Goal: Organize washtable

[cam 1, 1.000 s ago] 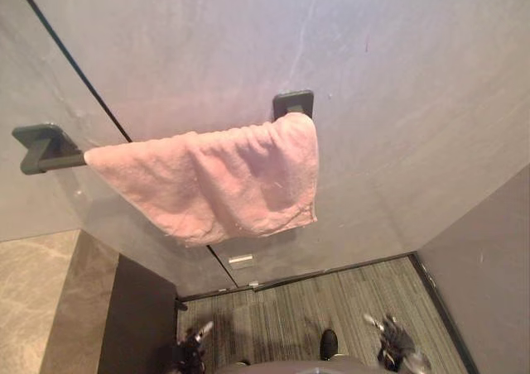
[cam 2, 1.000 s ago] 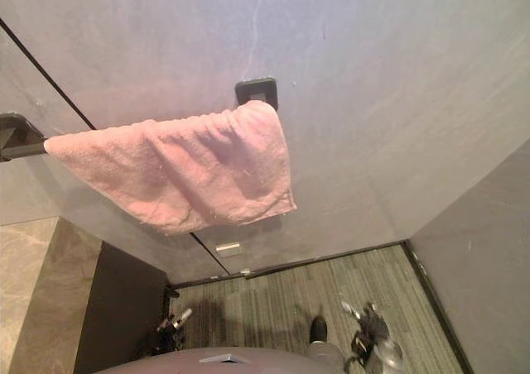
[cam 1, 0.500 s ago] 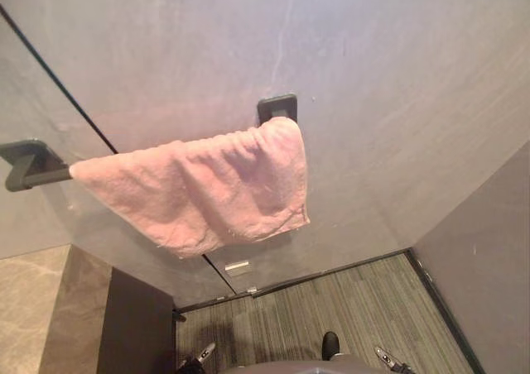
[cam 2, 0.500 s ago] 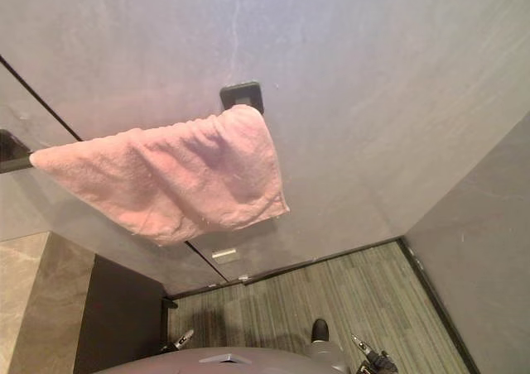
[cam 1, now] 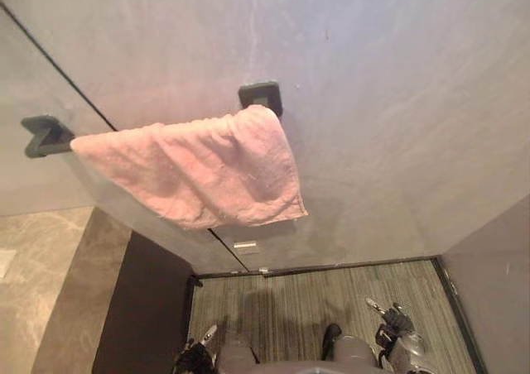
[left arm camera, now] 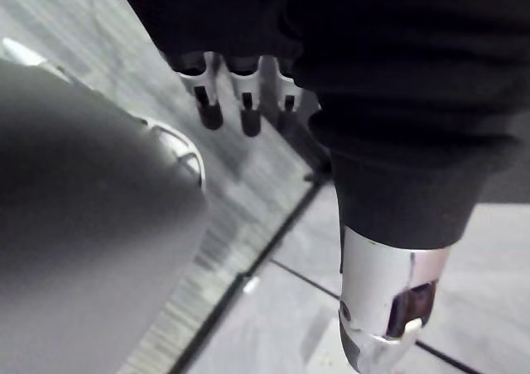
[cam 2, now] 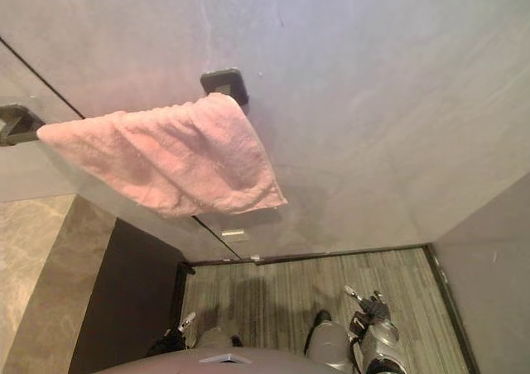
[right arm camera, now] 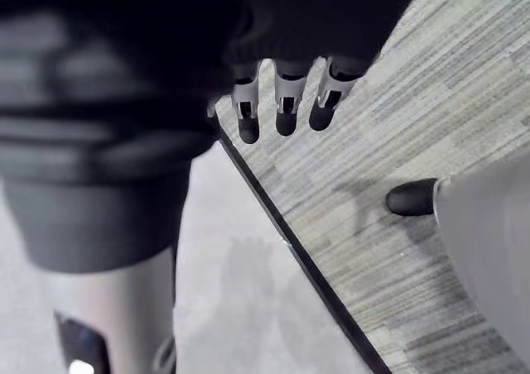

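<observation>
Pink terry towel (cam 1: 199, 171) hangs over a dark rail (cam 1: 50, 138) fixed to the grey wall (cam 1: 373, 101). It is bunched unevenly: spread wide toward the robot's left and gathered tight against the bracket (cam 1: 261, 95) at its right, with the lower edge slanting. Judgement: light, soft, limp, not fragile; it will sag and slide along the bar when tugged, so a one-point pull would likely drag it off. Best hold looks like a pinch on the free lower corner at the right, or one hand at each end of the hem to even it out. Nothing here acts as a container; the rail alone carries the towel. Left hand (cam 1: 197, 359) and right hand (cam 1: 396, 323) hang low over the striped floor (cam 1: 315, 299), well apart from the towel. Left fingers (left arm camera: 207, 109) straight, apart, holding nothing; right fingers (right arm camera: 281, 113) likewise straight and empty.
</observation>
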{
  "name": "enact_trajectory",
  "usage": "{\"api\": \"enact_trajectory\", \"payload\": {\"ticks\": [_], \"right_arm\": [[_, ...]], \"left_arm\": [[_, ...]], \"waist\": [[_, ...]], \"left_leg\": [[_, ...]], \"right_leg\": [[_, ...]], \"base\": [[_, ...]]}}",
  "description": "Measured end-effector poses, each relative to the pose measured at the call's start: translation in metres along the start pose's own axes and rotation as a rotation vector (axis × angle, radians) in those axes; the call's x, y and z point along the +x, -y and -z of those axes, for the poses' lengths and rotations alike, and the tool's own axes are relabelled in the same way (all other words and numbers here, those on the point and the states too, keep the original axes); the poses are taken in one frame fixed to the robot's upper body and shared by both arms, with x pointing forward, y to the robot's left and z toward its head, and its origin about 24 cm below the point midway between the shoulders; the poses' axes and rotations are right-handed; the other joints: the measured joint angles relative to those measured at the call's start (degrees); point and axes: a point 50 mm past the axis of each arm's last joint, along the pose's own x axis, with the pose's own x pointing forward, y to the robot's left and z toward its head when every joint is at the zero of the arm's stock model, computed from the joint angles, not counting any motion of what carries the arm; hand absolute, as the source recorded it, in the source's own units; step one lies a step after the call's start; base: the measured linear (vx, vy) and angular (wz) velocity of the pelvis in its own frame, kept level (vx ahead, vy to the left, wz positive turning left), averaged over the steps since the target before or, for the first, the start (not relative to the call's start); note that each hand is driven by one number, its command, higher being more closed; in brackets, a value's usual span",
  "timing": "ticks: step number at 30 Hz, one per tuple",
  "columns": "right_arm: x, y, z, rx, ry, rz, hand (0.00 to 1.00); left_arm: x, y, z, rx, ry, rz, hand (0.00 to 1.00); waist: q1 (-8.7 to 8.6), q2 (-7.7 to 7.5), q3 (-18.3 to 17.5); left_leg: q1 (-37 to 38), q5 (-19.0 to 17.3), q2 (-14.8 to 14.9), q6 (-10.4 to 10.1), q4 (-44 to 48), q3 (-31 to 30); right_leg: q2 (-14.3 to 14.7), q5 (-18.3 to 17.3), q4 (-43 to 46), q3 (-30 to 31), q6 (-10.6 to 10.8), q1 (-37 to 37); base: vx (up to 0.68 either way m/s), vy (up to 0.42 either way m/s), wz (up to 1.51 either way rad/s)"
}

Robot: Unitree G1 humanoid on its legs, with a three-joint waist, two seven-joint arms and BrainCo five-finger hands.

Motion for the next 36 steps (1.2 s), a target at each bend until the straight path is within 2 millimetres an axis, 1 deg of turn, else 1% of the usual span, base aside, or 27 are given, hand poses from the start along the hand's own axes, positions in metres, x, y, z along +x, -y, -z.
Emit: {"api": "enact_trajectory", "payload": {"ticks": [1, 2, 3, 4, 5, 6, 7, 9, 11, 12, 13, 14, 15, 16, 17, 19, 21, 22, 25, 27, 28, 31, 32, 33, 34, 35, 36], "right_arm": [[0.0, 0.01, 0.002, 0.049, -0.01, 0.043, 0.0], [0.0, 0.013, 0.004, 0.072, -0.022, 0.06, 0.0], [0.0, 0.019, 0.012, 0.103, -0.07, 0.091, 0.0], [-0.001, 0.025, 0.017, 0.107, -0.091, 0.107, 0.0], [0.0, 0.023, 0.017, 0.113, -0.098, 0.101, 0.0], [-0.003, 0.012, 0.023, 0.119, -0.112, 0.08, 0.0], [-0.002, 0.01, 0.02, 0.103, -0.099, 0.07, 0.0], [-0.001, 0.007, 0.017, 0.088, -0.087, 0.058, 0.0], [-0.003, -0.006, 0.02, 0.059, -0.097, 0.02, 0.0], [-0.004, -0.014, 0.021, 0.032, -0.097, -0.008, 0.0], [-0.005, -0.022, 0.021, 0.002, -0.091, -0.037, 0.0], [-0.006, -0.025, 0.021, -0.009, -0.083, -0.048, 0.0], [-0.008, -0.019, 0.028, -0.012, -0.091, -0.039, 0.0], [-0.009, -0.015, 0.031, -0.02, -0.098, -0.027, 0.0], [-0.012, -0.007, 0.036, -0.029, -0.101, -0.007, 0.0], [-0.013, -0.006, 0.038, -0.041, -0.105, -0.008, 0.0], [-0.014, -0.008, 0.04, -0.048, -0.108, -0.018, 0.0], [-0.015, -0.009, 0.042, -0.044, -0.115, -0.026, 0.0], [-0.015, -0.009, 0.041, -0.048, -0.113, -0.028, 0.0], [-0.012, -0.025, 0.031, -0.083, -0.081, -0.085, 0.0], [-0.01, -0.042, 0.02, -0.117, -0.049, -0.141, 0.0], [-0.008, -0.063, 0.007, -0.19, -0.007, -0.209, 0.0], [-0.008, -0.064, 0.006, -0.229, 0.004, -0.22, 0.0], [-0.009, -0.061, 0.009, -0.249, -0.003, -0.218, 0.0], [-0.007, -0.054, 0.013, -0.259, -0.023, -0.2, 0.0], [-0.007, -0.05, 0.014, -0.265, -0.035, -0.189, 0.0], [-0.006, -0.046, 0.017, -0.272, -0.05, -0.174, 0.0]], "left_arm": [[-0.001, -0.002, 0.007, -0.009, -0.037, -0.001, 0.0], [-0.001, -0.002, 0.01, -0.007, -0.052, -0.001, 0.0], [-0.001, 0.0, 0.009, -0.001, -0.061, 0.008, 0.0], [0.001, 0.003, 0.004, 0.011, -0.047, 0.018, 0.0], [0.002, 0.002, 0.001, 0.018, -0.045, 0.011, 0.0], [0.004, -0.001, -0.009, 0.034, -0.022, 0.009, 0.0], [0.006, 0.009, -0.019, 0.064, 0.004, 0.035, 0.0], [0.008, 0.031, -0.028, 0.126, 0.032, 0.103, 0.0], [0.006, 0.051, -0.039, 0.184, 0.089, 0.174, 0.0], [0.006, 0.051, -0.044, 0.187, 0.119, 0.179, 0.0], [0.007, 0.044, -0.047, 0.192, 0.119, 0.155, 0.0], [0.007, 0.037, -0.045, 0.196, 0.111, 0.132, 0.0], [0.007, 0.033, -0.043, 0.187, 0.104, 0.117, 0.0], [0.007, 0.03, -0.043, 0.181, 0.102, 0.106, 0.0], [0.007, 0.02, -0.039, 0.161, 0.093, 0.074, 0.0], [0.006, 0.012, -0.036, 0.132, 0.089, 0.039, 0.0], [0.004, -0.006, -0.025, 0.08, 0.056, -0.019, 0.0], [0.004, -0.014, -0.022, 0.04, 0.037, -0.05, 0.0], [0.002, -0.011, -0.01, 0.014, 0.003, -0.051, 0.0], [0.002, -0.01, -0.012, 0.016, 0.012, -0.046, 0.0], [0.003, -0.01, -0.016, 0.035, 0.023, -0.045, 0.0], [0.005, -0.004, -0.022, 0.089, 0.038, -0.026, 0.0], [0.006, -0.001, -0.028, 0.11, 0.054, -0.013, 0.0], [0.006, 0.002, -0.03, 0.125, 0.068, -0.004, 0.0], [0.005, 0.005, -0.031, 0.154, 0.079, 0.009, 0.0], [0.006, 0.007, -0.032, 0.18, 0.083, 0.016, 0.0], [0.006, 0.004, -0.036, 0.206, 0.094, 0.012, 0.0]], "waist": [[-1.18, 0.71, -0.77], [-1.49, 1.01, -0.95], [-1.46, 0.62, -1.2], [-2.05, -0.31, -1.23], [-2.53, -0.01, -1.02], [-2.62, -0.6, -1.48], [-1.59, -0.01, -0.71], [-2.04, -1.04, -0.23], [-2.93, -4.47, 1.0], [-1.99, -6.4, 1.83], [-1.15, -7.96, 2.49], [-1.3, -7.68, 2.76], [-1.9, -7.61, 2.81], [-1.95, -7.43, 2.77], [-1.7, -7.44, 2.77], [-0.81, -7.6, 2.43], [-0.35, -8.56, 0.14], [0.47, -8.6, -0.38], [2.01, -7.33, -2.1], [3.09, -7.13, -2.43], [3.65, -7.07, -2.89], [3.55, -6.51, -2.83], [3.46, -5.93, -1.53], [3.24, -6.1, -0.93], [2.64, -5.57, -0.31], [2.39, -5.66, -0.35], [2.07, -6.82, -0.5]], "left_leg": [[3.08, 2.49, -2.43, -3.57, -8.72, -2.82], [4.78, 3.67, -3.79, -4.25, -15.77, -4.39], [9.93, 2.48, -7.62, -3.53, -29.51, -6.08], [11.29, 2.66, -9.33, -3.2, -33.59, -6.89], [13.26, 0.85, -9.3, 0.05, -37.06, -7.71], [13.87, -4.12, -8.59, 2.39, -37.88, -6.65], [14.92, -9.57, -8.62, 4.4, -38.53, -5.22], [15.65, -12.82, -9.35, 6.13, -41.82, -4.72], [16.87, -15.11, -11.58, 7.03, -50.98, -3.24], [17.84, -13.72, -13.53, 4.57, -55.6, -2.48], [17.55, -12.86, -14.72, 5.24, -55.12, -0.62], [16.68, -12.69, -14.44, 5.52, -54.02, -0.28], [15.16, -12.56, -13.17, 5.88, -51.68, -0.4], [14.57, -12.49, -12.69, 6.44, -50.71, -1.13], [13.3, -12.17, -11.85, 7.01, -48.64, -3.08], [10.98, -11.6, -11.94, 7.8, -46.97, -4.91], [6.73, -11.6, -12.21, 7.82, -43.8, -6.51], [4.8, -11.11, -12.34, 7.87, -42.21, -8.16], [4.14, -5.32, -11.36, 7.57, -44.26, -11.38], [1.44, -4.47, -9.74, 6.98, -42.48, -11.99], [-2.25, -4.31, -8.09, 6.73, -40.63, -12.37], [-7.63, -3.35, -5.37, 5.12, -38.91, -16.04], [-8.24, -1.64, -3.95, 3.48, -40.11, -18.54], [-8.17, 0.24, -3.83, 3.42, -41.86, -19.4], [-9.12, 4.11, -3.86, 2.18, -44.4, -19.63], [-9.77, 6.82, -4.11, 1.8, -46.52, -19.39], [-9.75, 9.78, -4.73, 2.23, -50.03, -18.33]], "right_leg": [[0.03, 0.07, 0.24, -2.22, -0.12, -0.65], [-0.23, 0.37, 0.93, -3.52, 0.17, -1.2], [-3.03, 0.2, 6.19, -5.54, -0.06, -3.24], [-4.55, -0.78, 10.53, -6.85, -1.05, -5.28], [-2.59, -2.93, 12.29, -7.02, -0.01, -7.91], [1.37, 2.38, 7.2, -7.64, -3.76, -8.2], [1.17, -0.45, 9.84, -8.87, -5.95, -9.41], [-1.0, -1.38, 13.59, -8.6, -6.57, -11.71], [-3.69, 0.22, 14.93, -7.73, -5.68, -13.36], [-3.76, 2.47, 16.1, -5.56, -3.4, -14.96], [-3.76, 6.38, 16.74, -0.96, 2.46, -16.57], [-3.36, 8.59, 17.4, 2.35, 5.84, -17.46], [-2.91, 9.51, 25.38, 9.24, 7.32, -19.48], [-2.63, 7.85, 30.99, 12.2, 7.08, -20.05], [-2.58, 3.84, 46.04, 18.41, 6.7, -20.11], [-2.85, 2.11, 53.3, 25.34, 7.9, -16.71], [-3.62, 3.43, 48.18, 31.39, 8.82, -10.66], [-3.48, -1.6, 40.78, 33.05, 11.17, -5.15], [-2.67, -7.66, 26.54, 33.37, 11.41, 3.64], [-2.19, -9.95, 17.95, 31.72, 11.0, 6.44], [-0.94, -10.25, 13.91, 31.54, 10.6, 5.94], [1.66, -9.9, 5.83, 30.11, 10.02, 6.69], [3.2, -8.75, 3.41, 27.09, 8.18, 8.32], [3.39, -8.52, 2.97, 25.02, 7.77, 8.85], [3.62, -7.92, 2.86, 21.91, 6.75, 8.79], [3.87, -7.48, 2.53, 20.45, 6.28, 8.44], [2.45, -6.84, 0.89, 17.52, 5.28, 7.58]], "base": [[0.0, 0.022, 0.92], [0.02, 0.065, 1.15], [-0.01, 0.012, 0.95], [-0.07, -0.076, 0.92], [-0.21, -0.238, 0.49], [-0.25, -0.236, 0.14], [-0.25, -0.133, -0.07], [-0.23, 0.059, 0.2], [-0.41, 0.099, 0.28], [-0.47, 0.114, -0.53], [-0.43, 0.211, -0.63], [-0.15, 0.316, -0.26], [0.08, 0.322, 0.29], [0.38, 0.326, 0.67], [0.45, 0.236, 0.64], [0.44, 0.202, 0.46], [0.39, 0.139, 0.37], [0.33, 0.053, 0.46], [0.11, -0.041, 0.57], [-0.07, -0.168, 0.03], [-0.15, -0.212, -0.12], [-0.19, -0.218, 0.28], [-0.2, -0.163, 0.83], [-0.28, -0.183, 1.24], [-0.25, -0.112, 1.13], [-0.27, -0.065, 1.21], [-0.06, 0.061, 1.13]]}}
